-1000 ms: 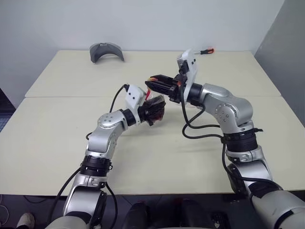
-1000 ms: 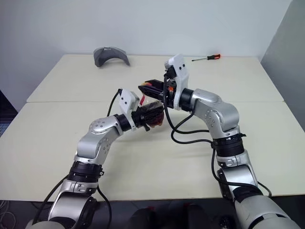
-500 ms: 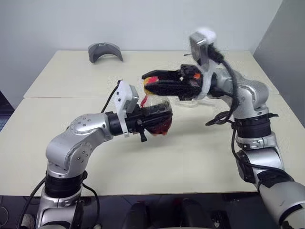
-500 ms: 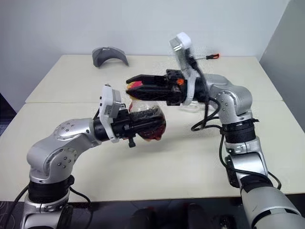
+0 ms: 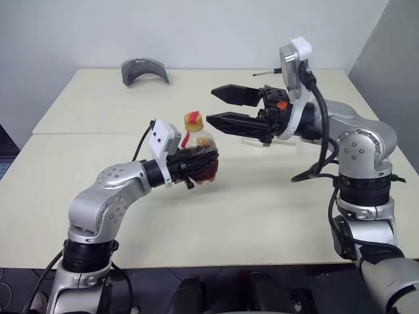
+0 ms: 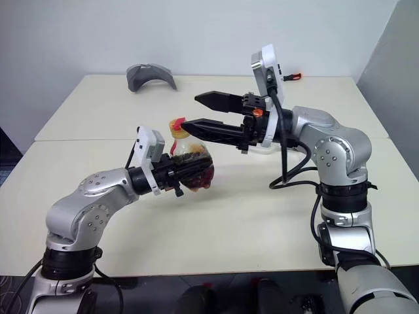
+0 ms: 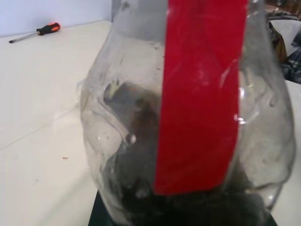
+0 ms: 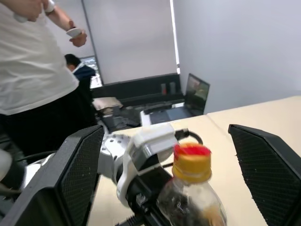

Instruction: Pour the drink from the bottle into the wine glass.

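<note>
A grey curved object (image 5: 145,69) is seen at the table's (image 5: 78,170) far left. Nearer, the bottle (image 5: 198,156) is held clear above the table, gripped round its body by the left gripper (image 5: 194,165), clenched on it. Its long axis stands nearly upright, the yellow cap (image 5: 193,120) pointing up, with the drink (image 6: 196,171) low in the body. Just right of the cap, the right gripper (image 5: 220,106) is held level, its 2 fingers spread wide and released. A screwdriver (image 6: 290,77) lies behind.

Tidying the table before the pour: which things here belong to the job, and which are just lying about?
Job:
- bottle with the drink, yellow cap on, held by the left gripper
- right gripper, open beside the cap

Lying about:
- screwdriver
- grey curved piece
</note>
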Controlling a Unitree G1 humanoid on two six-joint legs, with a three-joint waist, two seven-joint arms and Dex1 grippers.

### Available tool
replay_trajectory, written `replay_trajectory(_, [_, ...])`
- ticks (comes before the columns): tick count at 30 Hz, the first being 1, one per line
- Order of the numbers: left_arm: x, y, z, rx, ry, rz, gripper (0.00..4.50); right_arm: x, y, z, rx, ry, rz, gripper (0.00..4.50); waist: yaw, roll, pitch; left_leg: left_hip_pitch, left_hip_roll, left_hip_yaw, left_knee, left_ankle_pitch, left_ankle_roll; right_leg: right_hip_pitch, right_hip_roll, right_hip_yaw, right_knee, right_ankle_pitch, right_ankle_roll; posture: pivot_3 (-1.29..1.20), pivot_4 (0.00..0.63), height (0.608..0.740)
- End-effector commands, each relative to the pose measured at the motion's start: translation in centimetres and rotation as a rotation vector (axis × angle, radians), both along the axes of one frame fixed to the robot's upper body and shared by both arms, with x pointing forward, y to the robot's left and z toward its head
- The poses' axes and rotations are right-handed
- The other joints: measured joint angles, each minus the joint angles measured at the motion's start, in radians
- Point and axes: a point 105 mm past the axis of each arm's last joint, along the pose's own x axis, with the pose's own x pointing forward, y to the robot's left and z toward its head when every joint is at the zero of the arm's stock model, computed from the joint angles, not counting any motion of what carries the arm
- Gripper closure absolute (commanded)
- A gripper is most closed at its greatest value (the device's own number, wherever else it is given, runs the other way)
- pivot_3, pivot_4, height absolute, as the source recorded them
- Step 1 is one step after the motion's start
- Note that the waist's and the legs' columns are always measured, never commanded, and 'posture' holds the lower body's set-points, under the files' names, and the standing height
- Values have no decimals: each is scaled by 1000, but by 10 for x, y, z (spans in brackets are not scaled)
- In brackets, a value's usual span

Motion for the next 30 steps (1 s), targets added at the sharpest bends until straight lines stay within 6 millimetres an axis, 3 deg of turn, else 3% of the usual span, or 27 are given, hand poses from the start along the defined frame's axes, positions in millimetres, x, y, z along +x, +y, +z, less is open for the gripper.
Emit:
replay_trajectory(1, [9,-3,13,-3,-93,0,3582,-2,8,5,12,-81,-81,0,0,0,0,0,0,0,0,0,0,0,0,0,0,0,0,0,150,740])
replay_trajectory(10, [17,-12,17,5,-124,-47,3583,20,26,10,65,-87,-190,0,-1,0,0,-1,0,1,0,2,-4,0,0,1,-1,0,0,0,150,740])
replay_trajectory(26, [14,-14,19,-7,-122,-60,3583,25,34,-7,3,-55,-136,0,-1,0,0,-1,0,1,0,2,-3,0,0,1,-1,0,0,0,150,740])
replay_trajectory(30, [14,-14,19,-5,-121,-63,3583,27,33,-10,-15,-65,-144,829,-1,0,0,-1,0,1,0,2,-3,0,0,1,-1,0,0,0,150,740])
